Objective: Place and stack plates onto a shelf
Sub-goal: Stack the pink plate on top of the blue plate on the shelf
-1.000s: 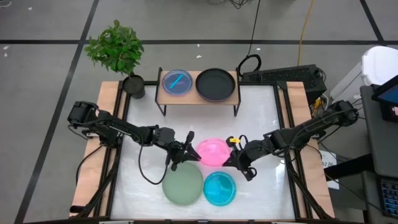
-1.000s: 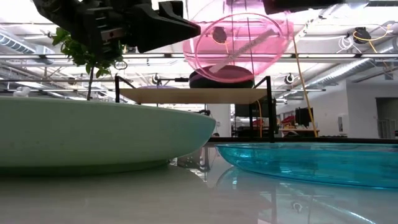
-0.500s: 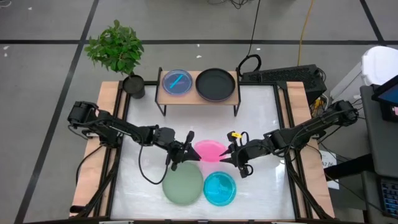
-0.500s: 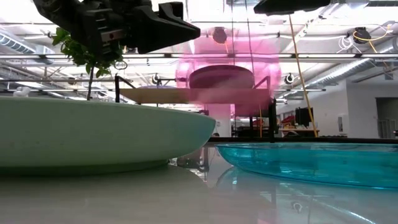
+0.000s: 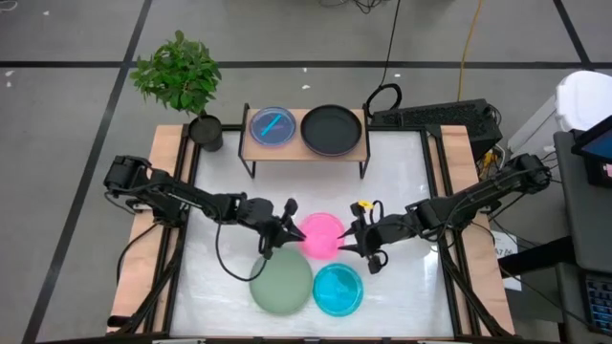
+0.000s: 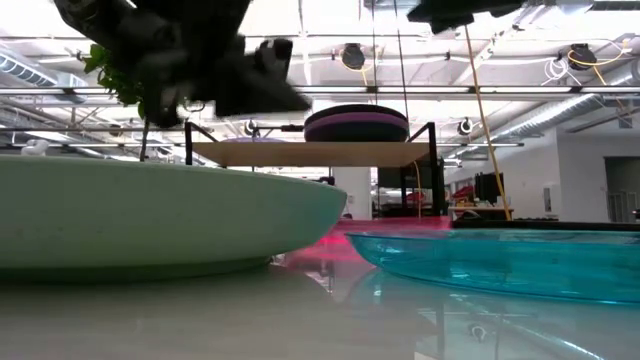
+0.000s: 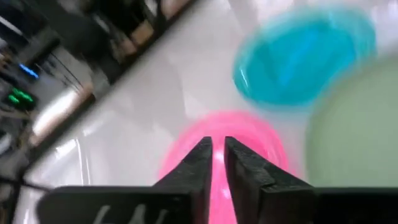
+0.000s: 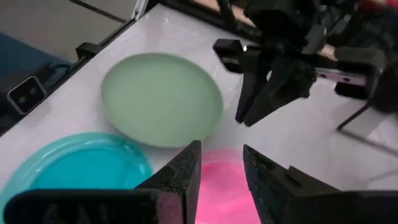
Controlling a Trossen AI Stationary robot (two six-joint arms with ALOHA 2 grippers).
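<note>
The translucent pink round plastic plate [image 5: 319, 235], a second ago tilted up between both grippers, now lies flat on the table, well in front of the wooden-topped shelf [image 5: 304, 146]. The right gripper [image 5: 353, 237] has parted its fingers just beside it. The left gripper [image 5: 283, 225], fingers nearly together, grips nothing. Only the wrist views show the pink plate free.

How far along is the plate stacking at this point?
Done: the shelf holds a cyan plate and a dark stack. In hand: nothing; the pink plate lies on the table between the left gripper and the open right gripper. Left: pink plate, sage green plate, second cyan plate.
</note>
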